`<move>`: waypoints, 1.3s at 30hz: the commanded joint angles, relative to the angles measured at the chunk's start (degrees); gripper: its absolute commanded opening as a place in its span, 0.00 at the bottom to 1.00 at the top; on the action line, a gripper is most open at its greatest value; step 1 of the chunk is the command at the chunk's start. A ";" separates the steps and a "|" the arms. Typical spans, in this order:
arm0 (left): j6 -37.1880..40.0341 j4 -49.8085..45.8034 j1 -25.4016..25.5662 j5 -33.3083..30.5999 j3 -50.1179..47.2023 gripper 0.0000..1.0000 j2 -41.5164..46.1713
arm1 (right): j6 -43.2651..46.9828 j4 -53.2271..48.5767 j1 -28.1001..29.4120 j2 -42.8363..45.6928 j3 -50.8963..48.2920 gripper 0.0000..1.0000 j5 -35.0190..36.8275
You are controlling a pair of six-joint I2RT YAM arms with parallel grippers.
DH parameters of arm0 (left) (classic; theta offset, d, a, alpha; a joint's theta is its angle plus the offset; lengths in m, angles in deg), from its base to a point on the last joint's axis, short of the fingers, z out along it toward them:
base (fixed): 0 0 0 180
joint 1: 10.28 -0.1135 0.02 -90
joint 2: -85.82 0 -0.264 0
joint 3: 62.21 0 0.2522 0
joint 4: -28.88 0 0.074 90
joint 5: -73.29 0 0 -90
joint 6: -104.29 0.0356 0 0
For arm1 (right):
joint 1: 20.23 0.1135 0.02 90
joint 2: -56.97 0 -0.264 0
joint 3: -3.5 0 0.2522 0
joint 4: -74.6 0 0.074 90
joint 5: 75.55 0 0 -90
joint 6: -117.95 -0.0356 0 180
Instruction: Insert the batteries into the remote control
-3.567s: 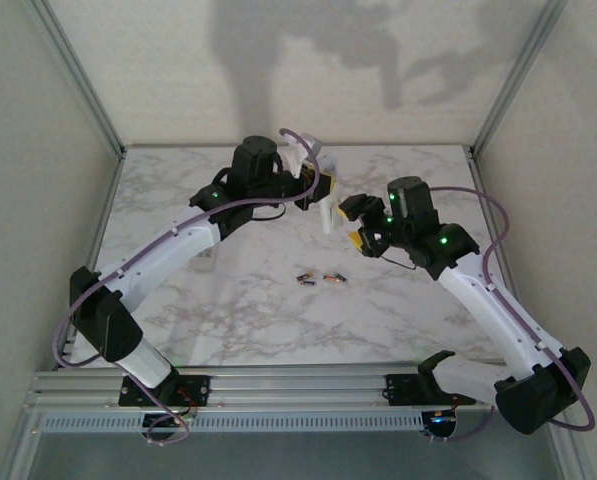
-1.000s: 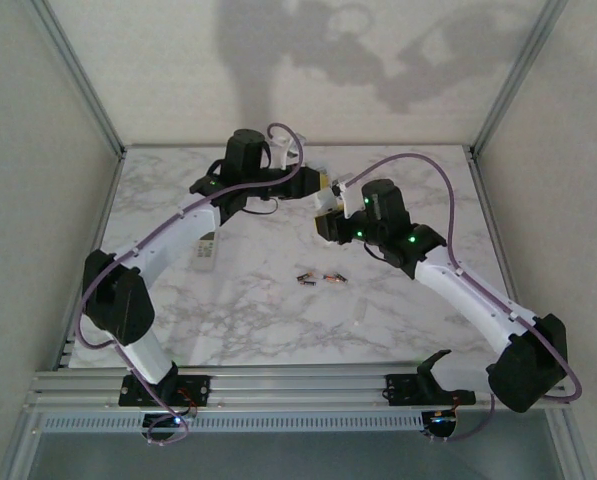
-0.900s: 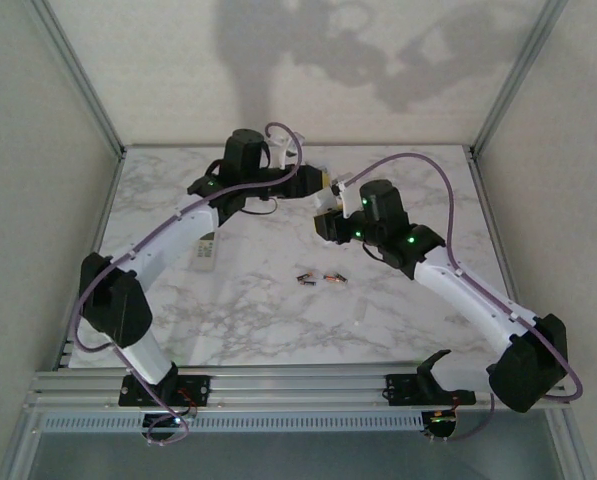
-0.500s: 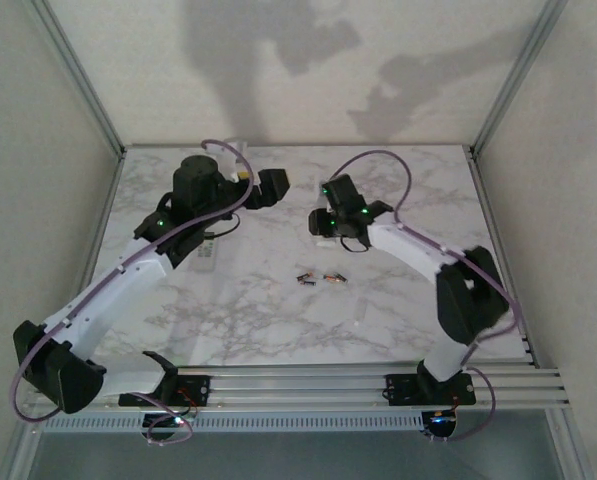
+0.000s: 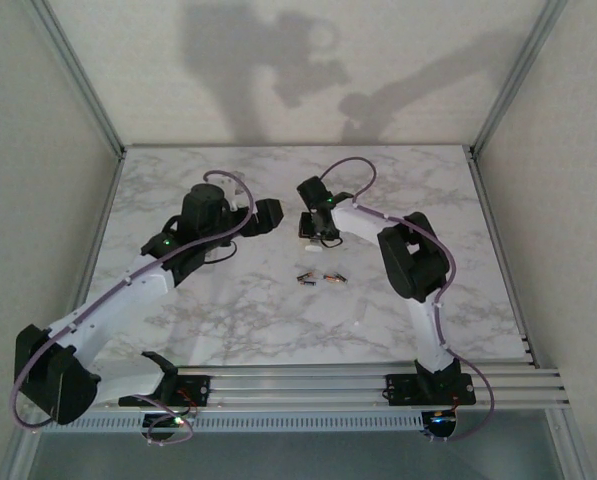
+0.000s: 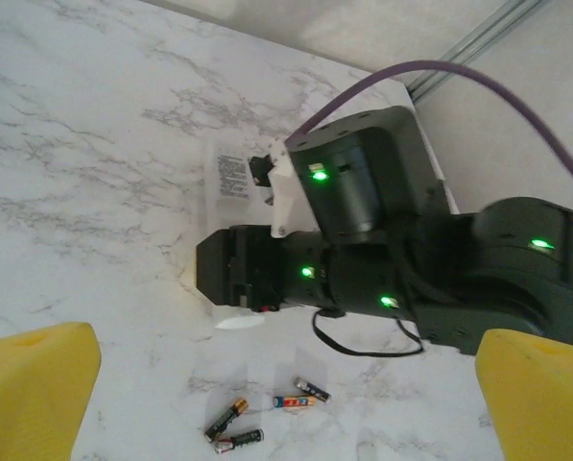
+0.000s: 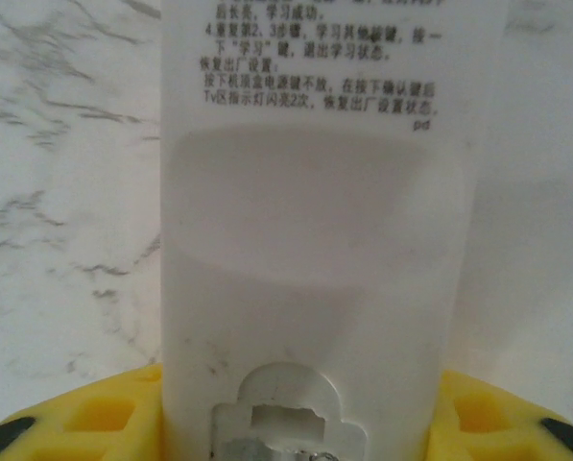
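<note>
1. The batteries point(image 6: 267, 415) lie loose on the marble counter point(image 5: 228, 310), in a small scatter of short cells with coppery and silvery ends. Nothing touches them.
2. In the top view they sit near the middle of the counter, between the two arms, a little nearer the bases than the right tool point(image 5: 316, 215).
3. The remote control point(image 7: 329, 240) is a white bar. Its back faces the right wrist camera, with small printed lines across it and a notched catch at the near end.
4. The right tool is partly closed around the remote control, with its yellow fingers point(image 7: 84, 418) pressed to either side of the near end.
5. In the left wrist view the remote's labelled end pokes out past the right tool, low over the counter and apart from the batteries.
6. The left tool point(image 5: 268, 212) is spread to its widest and holds nothing. Its yellow pads point(image 6: 36, 384) sit in that view's two lower corners, well to each side of the batteries.
</note>
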 commanded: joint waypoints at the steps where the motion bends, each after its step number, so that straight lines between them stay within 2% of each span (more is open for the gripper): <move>1: -2.25 -1.70 -0.39 0.26 -1.21 1.00 3.04 | -2.55 -1.65 -0.14 -1.58 1.08 0.40 0.09; 4: -2.80 -1.67 -0.32 0.34 -1.96 1.00 3.80 | -2.33 -1.94 -0.14 -0.46 -0.03 0.54 -0.19; 6: -2.79 -1.42 -0.40 -0.07 -2.23 1.00 3.74 | -1.37 -2.63 -0.16 1.59 -0.45 0.59 0.12; 10: -3.00 0.37 -0.36 -0.58 -2.76 1.00 2.58 | 1.09 -5.17 -0.75 6.79 -0.74 0.66 1.28; 13: -3.10 1.65 -0.34 -0.45 -2.67 0.99 1.60 | 2.86 -6.29 -1.44 12.12 -2.75 0.67 1.08; 17: -1.51 1.85 -0.37 -0.80 -2.50 1.00 0.54 | 7.85 -7.13 -2.18 21.44 -8.90 0.67 -1.14; 21: -0.63 1.77 -0.37 1.04 -2.88 1.00 -0.70 | 15.02 -6.89 -2.20 29.77 -17.08 0.62 -5.26; 24: -1.11 2.48 -0.14 2.44 -3.77 1.00 -1.66 | 19.96 -8.52 -2.13 32.34 -20.52 0.60 -8.98; 30: -1.77 4.31 -0.05 2.34 -5.14 0.99 -2.50 | 23.60 -15.35 -2.11 28.36 -20.22 0.48 -8.10; 39: -2.12 3.99 -0.03 2.11 -5.31 1.00 -3.20 | 22.05 -13.43 -2.14 22.02 -21.48 0.41 -11.15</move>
